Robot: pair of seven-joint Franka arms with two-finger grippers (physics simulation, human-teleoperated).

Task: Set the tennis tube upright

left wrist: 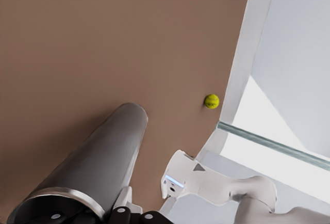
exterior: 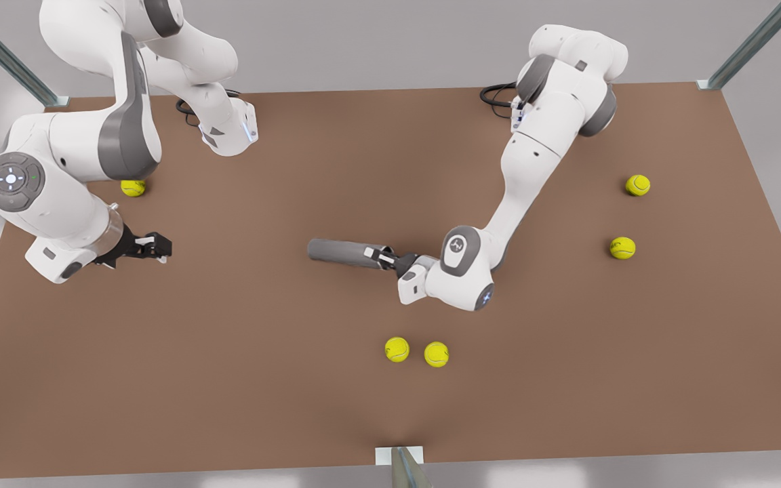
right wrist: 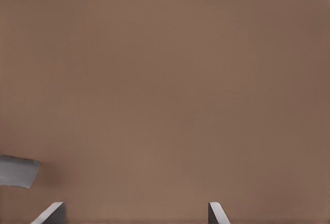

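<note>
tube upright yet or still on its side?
Not upright yet: the tennis tube is held tilted, left gripper at its rim end.

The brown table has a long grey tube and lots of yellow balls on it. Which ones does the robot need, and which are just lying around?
Needed:
grey metallic tennis tube, held tilted
left pincer, at the tube's rim end

Just lying around:
five yellow tennis balls
right pincer, open, waiting
</note>
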